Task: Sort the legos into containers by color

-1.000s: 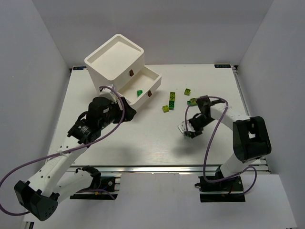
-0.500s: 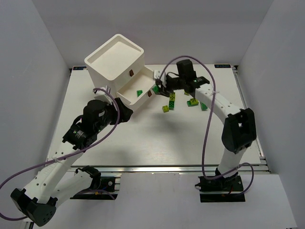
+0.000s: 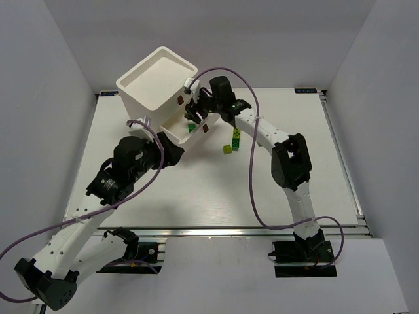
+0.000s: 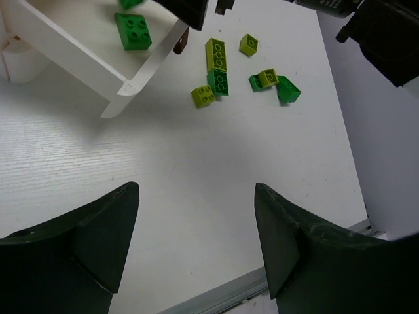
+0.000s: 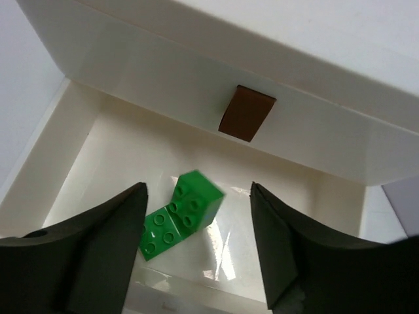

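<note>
The white drawer unit (image 3: 157,82) stands at the back left with its bottom drawer (image 3: 173,135) pulled out. My right gripper (image 3: 194,112) is open above that drawer. In the right wrist view (image 5: 198,188) a green lego (image 5: 158,237) lies flat on the drawer floor and a second, blurred green lego (image 5: 196,198) tilts against it, free of the jaws. My left gripper (image 3: 175,152) (image 4: 196,190) is open and empty in front of the drawer. Yellow-green and green legos (image 3: 236,134) (image 4: 215,53) lie on the table right of it. No purple lego shows.
The shut middle drawer's brown tab (image 5: 247,112) is just above the open drawer. The open drawer's own tab (image 4: 181,44) faces the loose legos (image 4: 268,78). My right arm stretches across the back of the table. The table's front edge (image 4: 222,297) is below my left gripper.
My right arm swung from the front right of the table up to the open drawer, and a second green lego now lies loose in it. My left arm barely moved.
</note>
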Robot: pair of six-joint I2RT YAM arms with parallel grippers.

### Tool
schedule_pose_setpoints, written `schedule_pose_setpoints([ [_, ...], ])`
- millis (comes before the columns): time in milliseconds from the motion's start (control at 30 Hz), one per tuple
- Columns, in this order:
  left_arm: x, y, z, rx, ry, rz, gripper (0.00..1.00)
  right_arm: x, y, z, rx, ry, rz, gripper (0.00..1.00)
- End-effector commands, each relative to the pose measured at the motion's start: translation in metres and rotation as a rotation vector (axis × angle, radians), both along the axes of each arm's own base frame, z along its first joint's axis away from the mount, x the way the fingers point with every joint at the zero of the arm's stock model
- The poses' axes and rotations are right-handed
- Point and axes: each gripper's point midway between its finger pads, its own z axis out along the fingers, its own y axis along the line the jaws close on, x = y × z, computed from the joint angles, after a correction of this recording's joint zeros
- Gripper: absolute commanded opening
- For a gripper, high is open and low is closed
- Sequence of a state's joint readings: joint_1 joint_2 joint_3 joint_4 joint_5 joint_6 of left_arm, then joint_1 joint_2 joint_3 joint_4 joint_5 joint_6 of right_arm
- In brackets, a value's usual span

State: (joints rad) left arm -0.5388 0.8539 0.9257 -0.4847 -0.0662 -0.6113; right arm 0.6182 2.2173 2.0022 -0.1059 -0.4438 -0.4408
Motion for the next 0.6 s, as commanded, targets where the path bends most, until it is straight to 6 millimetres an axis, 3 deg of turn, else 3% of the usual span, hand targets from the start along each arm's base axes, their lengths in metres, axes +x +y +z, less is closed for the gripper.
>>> schedule_pose_setpoints([
  [0,0.003,-0.010,0.013,-0.054,-0.044,-0.032,0.81,0.010,-0.001,0.048,0.092,-0.049,-0.043,0.71],
  [233,0.013,-0.029,0.008,-0.076,-0.041,-0.093,0.71,0.006,-0.027,0.100,0.174,-0.079,-0.085,0.81],
  [300,0.017,-0.033,0.008,-0.078,-0.047,-0.104,0.56,0.009,-0.046,0.126,0.192,-0.119,-0.174,0.86],
  [333,0.019,-0.035,0.011,-0.087,-0.061,-0.105,0.49,0.020,-0.064,0.115,0.226,-0.053,-0.273,0.77],
  [367,0.020,-0.036,0.012,-0.091,-0.069,-0.107,0.43,0.032,-0.090,0.133,0.271,-0.075,-0.429,0.41],
  [400,0.024,-0.039,0.013,-0.101,-0.083,-0.110,0.37,0.048,-0.124,0.133,0.294,-0.045,-0.555,0.25],
  [467,0.025,-0.044,0.015,-0.114,-0.096,-0.134,0.37,0.049,-0.148,0.124,0.301,0.042,-0.621,0.02],
  [500,0.029,-0.049,0.014,-0.119,-0.100,-0.143,0.44,0.053,-0.188,0.098,0.231,0.132,-0.686,0.01],
  [533,0.029,-0.052,0.013,-0.122,-0.099,-0.160,0.49,0.045,-0.198,0.072,0.186,0.201,-0.684,0.03],
  [567,0.030,-0.055,0.013,-0.119,-0.099,-0.177,0.53,0.032,-0.207,0.074,0.187,0.227,-0.660,0.10],
])
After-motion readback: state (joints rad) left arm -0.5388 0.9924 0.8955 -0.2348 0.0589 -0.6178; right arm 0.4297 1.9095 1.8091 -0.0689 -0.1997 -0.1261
